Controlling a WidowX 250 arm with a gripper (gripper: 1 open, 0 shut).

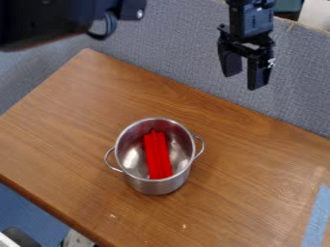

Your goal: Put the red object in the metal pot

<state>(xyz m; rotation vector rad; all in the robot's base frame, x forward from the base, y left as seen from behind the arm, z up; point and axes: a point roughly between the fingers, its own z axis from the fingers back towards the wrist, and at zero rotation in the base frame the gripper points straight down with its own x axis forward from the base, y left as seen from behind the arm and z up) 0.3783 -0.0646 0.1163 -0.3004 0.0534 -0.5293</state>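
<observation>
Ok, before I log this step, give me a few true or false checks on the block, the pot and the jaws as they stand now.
1. The red object lies inside the metal pot. True.
2. The gripper has its jaws clamped on the red object. False: the jaws are open and empty, up above the table's far edge.
3. The metal pot stands upright on the wooden table. True.
4. The red object sticks out over the pot's rim onto the table. False: it sits wholly within the pot.
5. The gripper hangs directly over the pot. False: it is off toward the far right.

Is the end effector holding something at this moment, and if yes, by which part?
Nothing is held. The end effector is open and empty, above the table; the bright red rectangular block lies inside the shiny round metal pot.
</observation>
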